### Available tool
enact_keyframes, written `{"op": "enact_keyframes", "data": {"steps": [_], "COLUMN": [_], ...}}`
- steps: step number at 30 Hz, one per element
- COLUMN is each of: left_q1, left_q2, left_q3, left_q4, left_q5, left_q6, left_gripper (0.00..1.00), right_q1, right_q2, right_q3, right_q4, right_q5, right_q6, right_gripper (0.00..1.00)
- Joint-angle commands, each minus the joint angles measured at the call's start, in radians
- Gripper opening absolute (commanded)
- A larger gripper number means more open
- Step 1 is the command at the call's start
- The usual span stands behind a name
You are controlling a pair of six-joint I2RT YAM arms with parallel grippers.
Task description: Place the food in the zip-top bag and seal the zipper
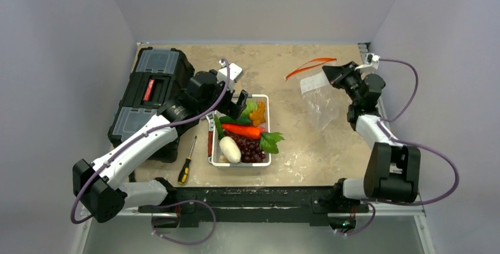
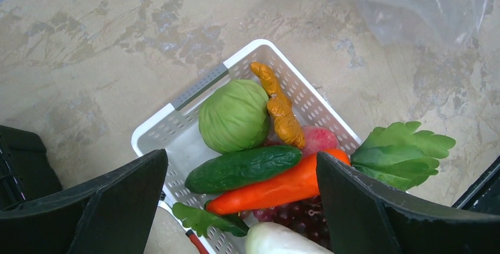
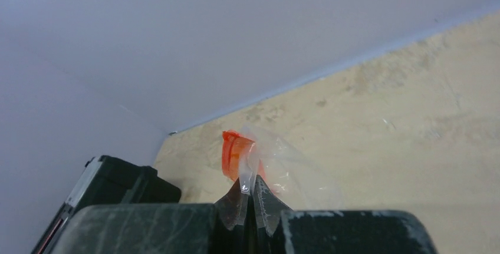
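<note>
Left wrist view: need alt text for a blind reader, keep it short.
The left gripper hangs open above a white tray holding a cabbage, cucumber, carrot, grapes and a white radish, with leafy greens hanging over its rim. A clear bag shows beyond the tray, top right.

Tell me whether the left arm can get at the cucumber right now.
Probably yes: the open left end effector hangs just above the tray, and the cucumber lies on top there with nothing covering it.
</note>
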Motion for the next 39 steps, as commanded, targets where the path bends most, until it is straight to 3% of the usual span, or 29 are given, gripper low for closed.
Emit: {"op": "enact_keyframes", "data": {"steps": [1,8,17,23,26,31,34,39], "left_q1": [-0.005,0.006,0.169,0.297,0.346,0.384,0.403,0.404], "left_q2": [-0.007,-0.098,-0.16,-0.244,-0.237,-0.203,-0.179,-0.057], "left_q3": [0.042,0.004,0.138,0.016,-0.023,0.034,0.058,0.13], "left_q4": [0.018,0.071,0.075,0.166,0.187,0.118,0.098,0.041], "left_q5": [0.001,0.018,0.151,0.149,0.226,0.341,0.484,0.721], "left_q6": [-0.009,-0.018,-0.142,-0.169,-0.216,-0.2,-0.192,-0.197], "left_gripper": [0.96,0.99,1.0,1.0,1.0,1.0,1.0,1.0], "right_q1": [0.05,0.119,0.264,0.357,0.397,0.426,0.427,0.43], "right_q2": [-0.101,-0.137,-0.066,0.027,0.087,0.187,0.238,0.367], "right_q3": [0.089,0.128,0.207,0.282,0.313,0.342,0.321,0.33], "right_q4": [-0.07,-0.01,0.043,0.064,0.139,0.342,0.588,1.128], "right_q5": [-0.011,-0.169,-0.368,-0.501,-0.585,-0.741,-0.797,-0.836], "right_q6": [-0.172,-0.165,-0.172,-0.164,-0.119,0.015,0.178,0.617], "right_gripper": [0.0,0.0,0.0,0.0,0.0,0.0,0.0,0.0]}}
